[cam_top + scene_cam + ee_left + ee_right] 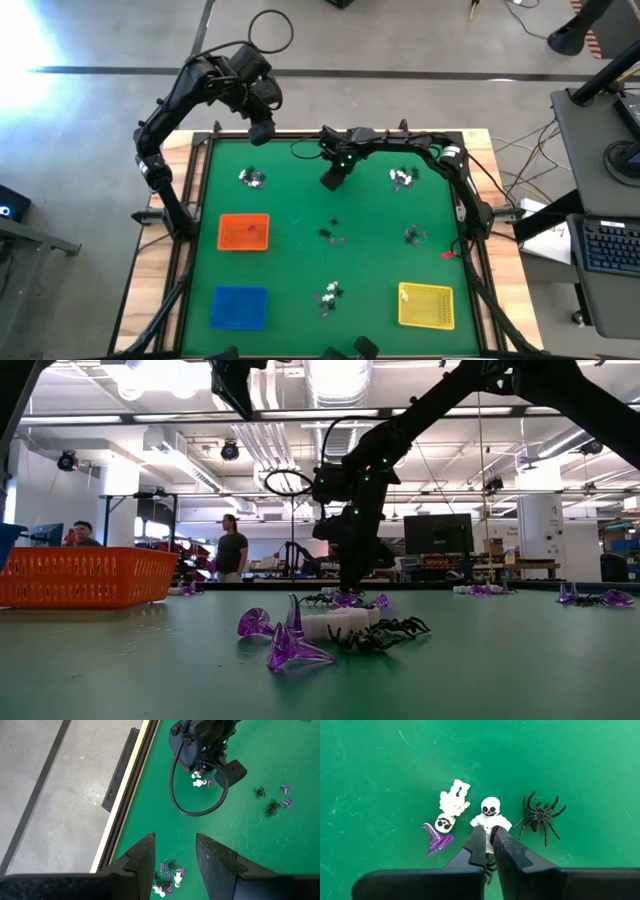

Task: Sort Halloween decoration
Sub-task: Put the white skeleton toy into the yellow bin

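Right wrist view: right gripper (490, 834) fingers closed, empty, by white skeleton (490, 817) on green table (580, 765), black spider (538, 817) beside it, purple hat (436, 839) near, left gripper (175, 852) open, empty, raised above another trinket pile (168, 879).

A matt green mat (300, 250) with fine pale scuffs covers the table, framed by bare light wood (160, 290). Translucent, glossy purple plastic witch hats (285, 645) catch the light in the low view, beside a glossy black plastic spider (385, 635). Under the right wrist camera lie matt white plastic skeletons (490, 815) and another shiny black spider (538, 817). The orange tray (90, 578) is slotted plastic mesh. The right gripper (489, 840) has smooth, matt black fingers.
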